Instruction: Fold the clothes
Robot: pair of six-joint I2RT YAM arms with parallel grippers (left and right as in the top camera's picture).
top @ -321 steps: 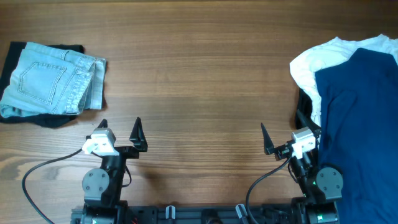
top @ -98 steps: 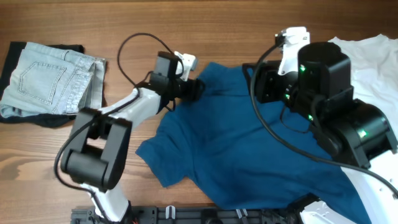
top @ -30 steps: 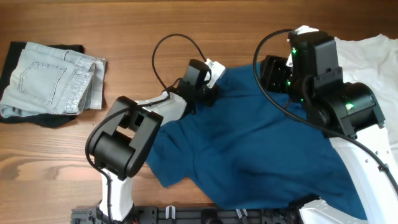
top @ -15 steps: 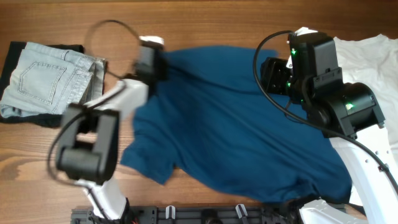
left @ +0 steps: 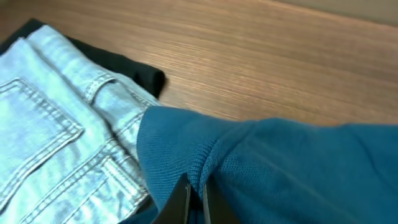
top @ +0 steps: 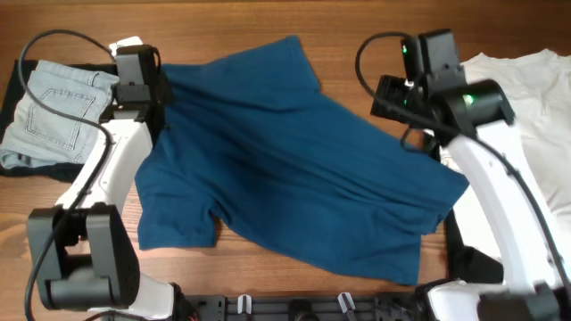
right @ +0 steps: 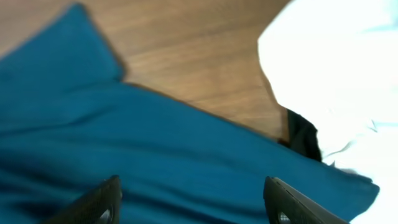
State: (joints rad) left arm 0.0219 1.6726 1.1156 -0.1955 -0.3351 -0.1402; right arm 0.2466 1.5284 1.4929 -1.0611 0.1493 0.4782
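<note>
The clothes at hand are a large deep-blue shirt (top: 285,169), spread slantwise over the table's middle. My left gripper (top: 153,87) is shut on the shirt's ribbed edge at its upper left corner. In the left wrist view the fingertips (left: 194,190) pinch a fold of blue fabric (left: 298,168) just beside the jeans (left: 56,143). My right gripper (top: 390,96) hovers open over the shirt's upper right edge. In the right wrist view its jaws (right: 196,202) stand wide apart, with blurred blue cloth (right: 155,143) lying beneath them and nothing pinched.
Folded light-blue jeans (top: 53,116) lie on a black garment (top: 22,76) at the far left. A white garment (top: 526,98) is heaped at the right, with dark cloth (top: 468,259) beneath it. Bare wood (top: 268,22) runs along the back.
My left gripper has dragged the shirt's corner leftward to the jeans, sliding the whole shirt along with it. The right arm has shifted a little.
</note>
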